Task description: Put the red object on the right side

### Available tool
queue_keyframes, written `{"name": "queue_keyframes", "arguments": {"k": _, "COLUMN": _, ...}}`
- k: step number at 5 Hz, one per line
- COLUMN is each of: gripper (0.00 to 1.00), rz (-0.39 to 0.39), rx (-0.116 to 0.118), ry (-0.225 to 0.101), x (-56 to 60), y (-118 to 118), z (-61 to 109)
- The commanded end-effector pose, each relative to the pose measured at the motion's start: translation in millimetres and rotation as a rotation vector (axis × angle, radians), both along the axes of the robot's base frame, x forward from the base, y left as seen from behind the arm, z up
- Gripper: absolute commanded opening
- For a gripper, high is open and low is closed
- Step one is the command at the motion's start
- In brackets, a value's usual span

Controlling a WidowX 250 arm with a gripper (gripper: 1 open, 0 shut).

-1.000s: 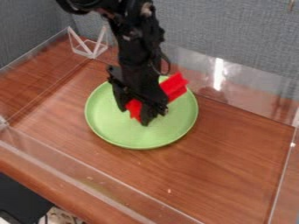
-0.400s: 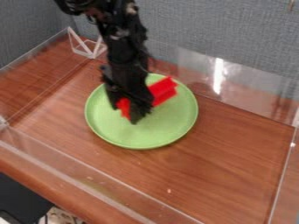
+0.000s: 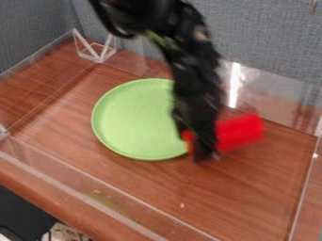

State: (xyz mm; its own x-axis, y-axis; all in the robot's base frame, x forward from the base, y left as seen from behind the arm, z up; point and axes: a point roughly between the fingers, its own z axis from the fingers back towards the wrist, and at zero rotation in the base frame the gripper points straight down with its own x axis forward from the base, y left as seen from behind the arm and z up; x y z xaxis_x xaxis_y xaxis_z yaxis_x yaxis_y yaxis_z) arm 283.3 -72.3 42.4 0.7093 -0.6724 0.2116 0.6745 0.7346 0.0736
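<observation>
Camera view, blurred: hand (image 3: 204, 149) clenched on the red object (image 3: 239, 131), low over bare worktop (image 3: 265, 174), right of the green plate (image 3: 141, 120). Risks: block tumbling if released early, or bumping the nearby acrylic wall (image 3: 303, 202).

**One raised camera, looking down across the bench**

Only a single view was supplied, so no part of the scene was shared with a second one. The camera stood outside the near corner of the enclosure, raised, and looked down at an angle across the wooden bench (image 3: 75, 104) toward the grey back wall (image 3: 265, 38). It sat at middling range: the clear acrylic walls (image 3: 270, 89) ran out of frame at the near and right edges, and the near wall's rim crossed the bottom of the picture. The green plate (image 3: 132, 122) lay near the centre. The arm (image 3: 189, 66) entered from the top, blurred, and its base fell outside the frame.
</observation>
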Motion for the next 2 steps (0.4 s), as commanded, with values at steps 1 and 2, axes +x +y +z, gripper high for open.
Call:
{"name": "queue_keyframes", "arguments": {"k": 1, "gripper": 0.0, "rz": 0.013, "rx": -0.006, "ry": 0.006, "x": -4.5, "y": -20.4, "z": -11.2}}
{"name": "queue_keyframes", "arguments": {"k": 2, "gripper": 0.0, "rz": 0.047, "rx": -0.015, "ry": 0.02, "x": -9.5, "y": -24.7, "z": -15.5}}
